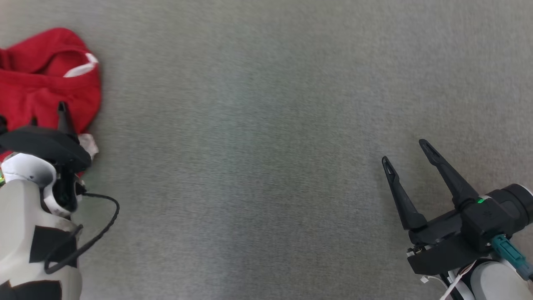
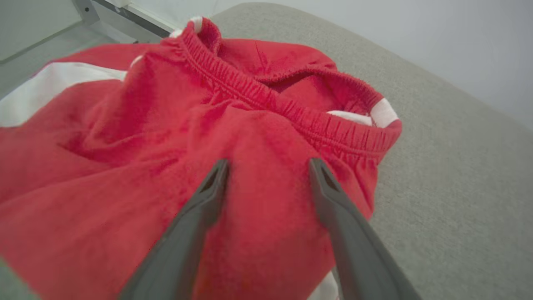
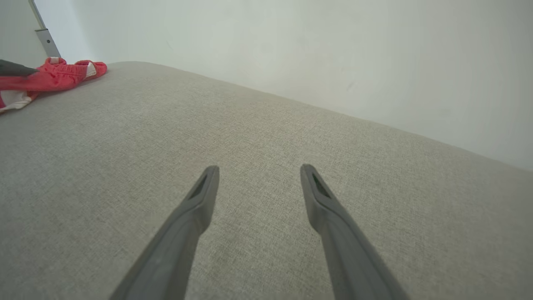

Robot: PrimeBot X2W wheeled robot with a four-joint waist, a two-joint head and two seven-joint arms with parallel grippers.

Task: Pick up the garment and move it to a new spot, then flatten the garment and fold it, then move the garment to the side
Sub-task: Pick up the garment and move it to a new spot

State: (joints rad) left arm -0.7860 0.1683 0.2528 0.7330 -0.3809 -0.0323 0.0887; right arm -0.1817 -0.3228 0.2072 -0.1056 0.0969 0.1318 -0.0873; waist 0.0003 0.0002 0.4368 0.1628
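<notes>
From my station the red shorts (image 1: 46,83) lie bunched at the far left of the grey cloth-covered table (image 1: 266,175). I'd judge them light, soft and floppy, prone to sag and drag. The elastic waistband (image 2: 266,96) looks like the firmest place to pinch.

My left end effector (image 2: 268,164) stands fully open over the cloth just below that band, gripping nothing; I can't tell whether its tips touch. The right end effector (image 1: 404,152) is wide open and empty, well apart from the shorts.
</notes>
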